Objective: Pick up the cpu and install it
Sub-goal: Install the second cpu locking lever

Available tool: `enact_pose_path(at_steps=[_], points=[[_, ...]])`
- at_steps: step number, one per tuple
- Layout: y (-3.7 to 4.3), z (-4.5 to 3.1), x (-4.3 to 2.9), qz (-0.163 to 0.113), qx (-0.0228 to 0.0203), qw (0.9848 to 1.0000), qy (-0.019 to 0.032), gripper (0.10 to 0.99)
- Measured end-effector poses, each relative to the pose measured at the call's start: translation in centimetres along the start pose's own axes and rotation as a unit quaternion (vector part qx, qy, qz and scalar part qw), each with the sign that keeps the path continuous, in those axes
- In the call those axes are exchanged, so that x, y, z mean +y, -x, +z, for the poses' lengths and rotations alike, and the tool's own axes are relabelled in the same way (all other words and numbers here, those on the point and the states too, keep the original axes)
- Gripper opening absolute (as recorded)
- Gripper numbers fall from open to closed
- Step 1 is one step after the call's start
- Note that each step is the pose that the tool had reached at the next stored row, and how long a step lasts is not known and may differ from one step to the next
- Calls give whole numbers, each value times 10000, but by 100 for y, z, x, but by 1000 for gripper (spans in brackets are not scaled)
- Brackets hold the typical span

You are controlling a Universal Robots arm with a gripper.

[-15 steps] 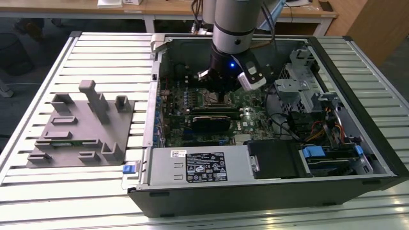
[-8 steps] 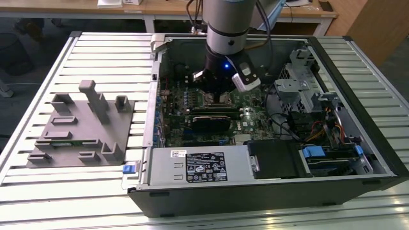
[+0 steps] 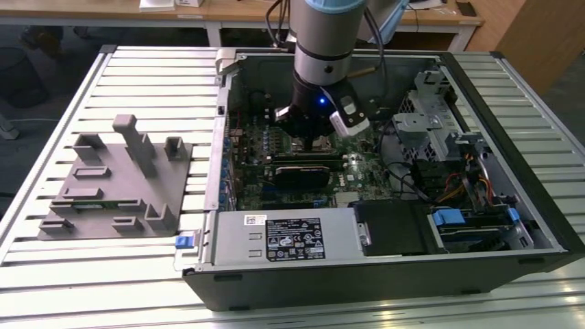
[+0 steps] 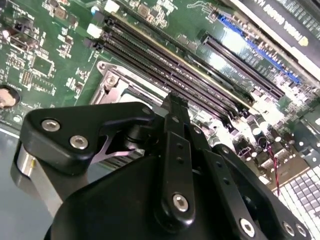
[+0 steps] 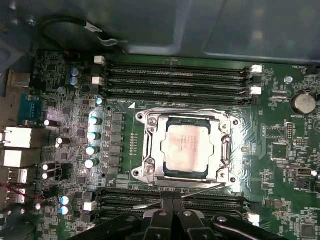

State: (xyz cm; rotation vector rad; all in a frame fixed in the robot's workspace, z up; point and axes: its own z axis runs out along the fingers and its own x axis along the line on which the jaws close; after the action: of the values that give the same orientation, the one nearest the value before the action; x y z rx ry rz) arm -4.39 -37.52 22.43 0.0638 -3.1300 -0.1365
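Item one: your open black computer case (image 3: 512, 253) lies on the slatted metal worktop (image 3: 137, 82), toward its far right corner. Item two: green motherboard (image 5: 280, 145), with its metal-framed socket (image 5: 226, 150). Item three: the small square silvery cpu (image 5: 186, 148) sits inside that socket frame. Item four: black gripper (image 5: 172, 202), fingertips together, empty, hovering just beside the socket. You appear to be at seating's end; the frame apparently needs latching.

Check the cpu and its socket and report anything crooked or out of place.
Nothing stands out. The cpu lies flat and square inside the socket's metal frame, edges parallel to it. The gripper hovers beside the socket, holding nothing.
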Motion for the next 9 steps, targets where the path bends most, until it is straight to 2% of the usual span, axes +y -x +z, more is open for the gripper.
enact_pose_path(at_steps=[2,4,9], points=[[-1,3,-25,-1,-5,9999,100,106],[-5,4,-59,-2,-8,9998,176,106],[-45,1,-141,-3,-13,9995,320,106]])
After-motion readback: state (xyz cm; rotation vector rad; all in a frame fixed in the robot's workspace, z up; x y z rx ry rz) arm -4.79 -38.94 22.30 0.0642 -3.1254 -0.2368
